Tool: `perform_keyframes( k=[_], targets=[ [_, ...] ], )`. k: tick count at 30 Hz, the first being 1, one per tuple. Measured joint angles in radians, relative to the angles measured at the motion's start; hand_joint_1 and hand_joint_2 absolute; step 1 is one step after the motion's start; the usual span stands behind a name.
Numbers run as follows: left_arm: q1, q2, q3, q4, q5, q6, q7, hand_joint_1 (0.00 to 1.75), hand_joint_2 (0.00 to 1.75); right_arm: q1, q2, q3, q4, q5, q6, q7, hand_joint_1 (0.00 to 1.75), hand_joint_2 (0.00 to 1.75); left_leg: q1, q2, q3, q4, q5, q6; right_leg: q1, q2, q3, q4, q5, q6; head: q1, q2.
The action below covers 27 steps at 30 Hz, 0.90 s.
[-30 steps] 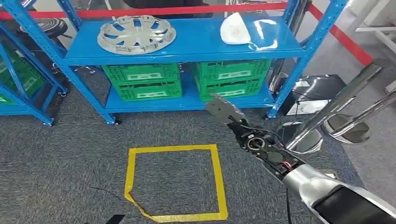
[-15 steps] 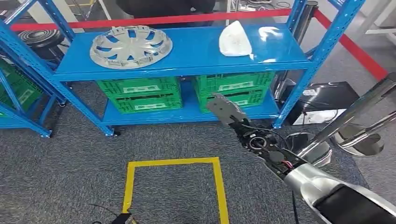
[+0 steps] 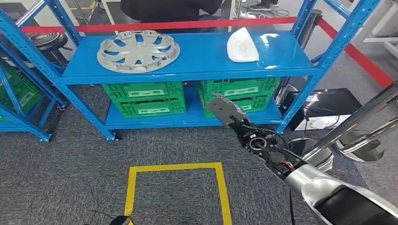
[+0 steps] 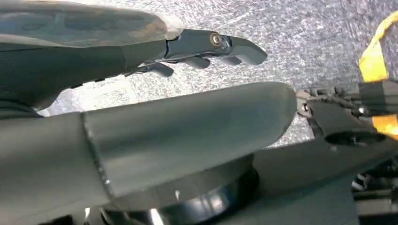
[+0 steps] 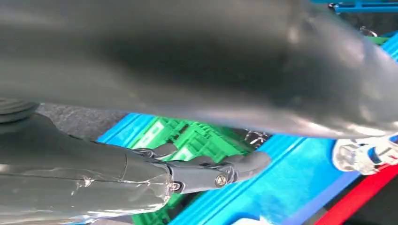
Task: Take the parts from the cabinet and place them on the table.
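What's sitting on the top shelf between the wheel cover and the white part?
Nothing. In the head view, the stretch of blue shelf between the wheel cover and the white part is bare.

Empty right hand [image 5: 187, 171] before green crates [image 5: 187, 138].

Silver right forearm [image 3: 324, 187], exposed black wrist wiring, grey robot hand [image 3: 224, 109].
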Motion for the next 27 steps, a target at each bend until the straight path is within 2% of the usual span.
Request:
perform_keyframes(
  k=[3, 6, 7, 9, 11, 17, 27],
  targets=[
    [0.0, 0.0, 0.0, 0.0, 0.0, 0.0, 0.0, 0.0, 0.0, 0.0, 0.0, 0.0, 0.0, 0.0, 0.0, 0.0, 0.0, 0.0, 0.0, 0.0, 0.0, 0.0, 0.0, 0.0, 0.0, 0.0, 0.0, 0.0, 0.0, 0.001, 0.0, 0.0],
    [0.0, 0.0, 0.0, 0.0, 0.0, 0.0, 0.0, 0.0, 0.0, 0.0, 0.0, 0.0, 0.0, 0.0, 0.0, 0.0, 0.0, 0.0, -0.001, 0.0, 0.0, 0.0, 0.0, 0.002, -0.001, 0.0, 0.0, -0.002, 0.002, 0.007, 0.0, 0.0],
    [0.0, 0.0, 0.0, 0.0, 0.002, 0.0, 0.0, 0.0, 0.0, 0.0, 0.0, 0.0, 0.0, 0.0, 0.0, 0.0, 0.0, 0.0, -0.001, 0.0, -0.001, 0.0, 0.0, 0.002, -0.002, 0.0, 0.003, -0.006, 0.003, 0.016, 0.0, 0.0],
    [0.0, 0.0, 0.0, 0.0, 0.005, 0.003, 0.002, 0.0, 0.0, 0.0, 0.0, 0.0, -0.001, 0.0, 0.001, 0.0, 0.0, 0.0, -0.002, 0.0, -0.002, 0.0, 0.0, 0.004, -0.003, 0.0, 0.005, -0.012, 0.007, 0.024, 0.0, 0.0],
    [-0.01, -0.004, 0.0, 0.0, 0.016, 0.002, 0.002, 0.0, 0.0, -0.037, 0.0, -0.002, -0.001, -0.025, 0.002, 0.013, 0.0, 0.0, -0.002, 0.0, -0.003, 0.001, -0.004, 0.012, -0.004, 0.0, 0.008, -0.02, 0.008, 0.051, 0.0, 0.0],
    [0.019, -0.005, 0.0, 0.0, 0.022, -0.003, 0.016, 0.0, 0.0, -0.036, 0.0, -0.002, 0.002, -0.034, -0.007, -0.045, 0.0, 0.0, -0.002, 0.0, 0.0, -0.004, -0.005, 0.012, -0.004, 0.0, 0.007, -0.02, 0.005, 0.054, 0.0, 0.0],
    [0.033, -0.004, -0.003, 0.0, 0.009, -0.004, 0.013, 0.0, 0.0, -0.007, -0.015, -0.012, -0.025, -0.034, -0.037, -0.029, 0.0, 0.0, -0.002, 0.0, 0.003, -0.01, -0.004, 0.011, -0.004, 0.002, 0.007, -0.02, 0.004, 0.053, 0.0, 0.0]
  ],
)
